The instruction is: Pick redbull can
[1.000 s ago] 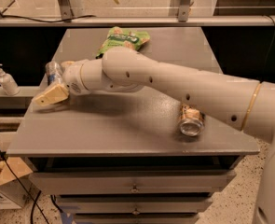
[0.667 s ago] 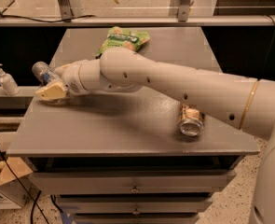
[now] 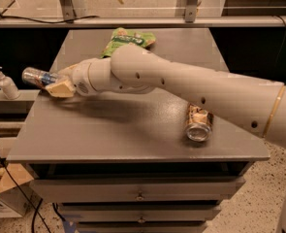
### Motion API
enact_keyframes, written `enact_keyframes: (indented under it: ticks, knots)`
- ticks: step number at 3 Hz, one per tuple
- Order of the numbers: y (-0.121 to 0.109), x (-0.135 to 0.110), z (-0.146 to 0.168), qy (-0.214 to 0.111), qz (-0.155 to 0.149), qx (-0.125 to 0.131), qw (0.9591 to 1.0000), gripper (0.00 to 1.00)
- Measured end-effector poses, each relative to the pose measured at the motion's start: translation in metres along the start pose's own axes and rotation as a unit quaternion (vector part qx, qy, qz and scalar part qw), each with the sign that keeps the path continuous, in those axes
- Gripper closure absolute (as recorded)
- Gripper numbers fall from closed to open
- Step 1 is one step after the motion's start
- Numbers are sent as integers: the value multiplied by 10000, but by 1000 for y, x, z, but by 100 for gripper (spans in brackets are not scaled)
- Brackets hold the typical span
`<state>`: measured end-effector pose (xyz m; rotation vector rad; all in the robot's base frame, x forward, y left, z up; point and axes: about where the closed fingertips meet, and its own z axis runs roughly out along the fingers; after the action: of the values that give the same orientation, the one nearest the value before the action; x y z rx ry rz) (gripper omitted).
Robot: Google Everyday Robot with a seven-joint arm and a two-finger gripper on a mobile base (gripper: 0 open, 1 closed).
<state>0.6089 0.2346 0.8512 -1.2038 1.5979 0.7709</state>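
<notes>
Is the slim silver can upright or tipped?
Tipped: the redbull can lies sideways, held by the gripper over the table's left edge.

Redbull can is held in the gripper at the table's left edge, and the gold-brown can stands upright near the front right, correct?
Not quite. The camera view shows the gold-brown can lying on its side, not upright. The rest holds: the gripper grips the redbull can at the left edge of the table.

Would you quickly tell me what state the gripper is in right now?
Gripper: closed on the slim silver and blue can, holding it sideways at the left edge of the table.
</notes>
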Motion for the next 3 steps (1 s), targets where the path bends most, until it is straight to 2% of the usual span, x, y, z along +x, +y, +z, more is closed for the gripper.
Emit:
enact_keyframes:
  ticks: [1,3]
  knots:
    - [-10,-24,-37,-177,-135,-8,9998,100]
    - [-41,-77,-144,-502,-695,16,9963,100]
